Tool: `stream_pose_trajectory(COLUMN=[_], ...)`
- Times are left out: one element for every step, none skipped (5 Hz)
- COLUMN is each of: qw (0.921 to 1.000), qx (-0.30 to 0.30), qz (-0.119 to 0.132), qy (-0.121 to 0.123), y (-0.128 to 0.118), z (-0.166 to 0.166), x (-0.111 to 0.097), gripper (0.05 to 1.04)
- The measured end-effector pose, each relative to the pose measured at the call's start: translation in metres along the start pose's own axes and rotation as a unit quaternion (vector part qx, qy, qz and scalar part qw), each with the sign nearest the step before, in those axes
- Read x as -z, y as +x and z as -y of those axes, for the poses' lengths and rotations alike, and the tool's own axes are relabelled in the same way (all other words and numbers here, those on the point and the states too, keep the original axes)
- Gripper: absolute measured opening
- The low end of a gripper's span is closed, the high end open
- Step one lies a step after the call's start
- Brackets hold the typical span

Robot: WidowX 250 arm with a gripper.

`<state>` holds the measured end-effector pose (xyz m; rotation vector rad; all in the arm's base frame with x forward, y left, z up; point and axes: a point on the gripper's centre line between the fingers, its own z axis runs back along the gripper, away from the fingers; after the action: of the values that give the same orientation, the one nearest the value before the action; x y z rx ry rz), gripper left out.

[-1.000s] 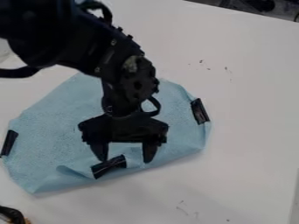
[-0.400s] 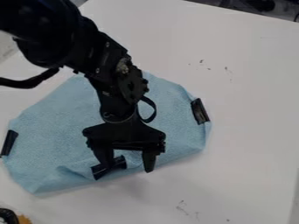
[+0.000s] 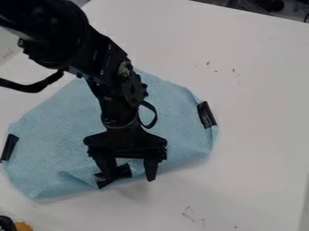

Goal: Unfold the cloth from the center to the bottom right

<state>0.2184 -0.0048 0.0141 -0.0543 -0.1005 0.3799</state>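
Observation:
The gripper (image 3: pixel 129 180) hangs open over the lower edge of the light blue cloth (image 3: pixel 54 131), its two fingers spread apart with nothing gripped. The cloth lies on the white table with its corners folded in. A black clip (image 3: pixel 124 171) sits at the cloth's lower edge, partly hidden behind the left finger. Another black clip (image 3: pixel 206 114) is on the right edge, and a third black clip (image 3: pixel 10 147) is on the left edge.
White table (image 3: pixel 253 135) surrounds the cloth, with small dark marks to the right and below. A black and orange object (image 3: pixel 23 226) shows at the bottom left corner. Dark items lie beyond the table's far edge at the top right.
My gripper has moved down toward the cloth's lower edge and slightly left, staying open. The object at the bottom left corner has shifted a little. The cloth has not moved.

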Motion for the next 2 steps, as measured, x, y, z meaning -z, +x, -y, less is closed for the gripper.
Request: stream_pose_trajectory(qw=[1.0, 1.0], qx=[-0.001, -0.004], qz=[-0.006, -0.008], qy=[-0.001, -0.001], y=[0.0001, 0.0015], z=[-0.0027, -0.0041], x=[0.0034, 0.005], gripper=[1.001, 0.95])
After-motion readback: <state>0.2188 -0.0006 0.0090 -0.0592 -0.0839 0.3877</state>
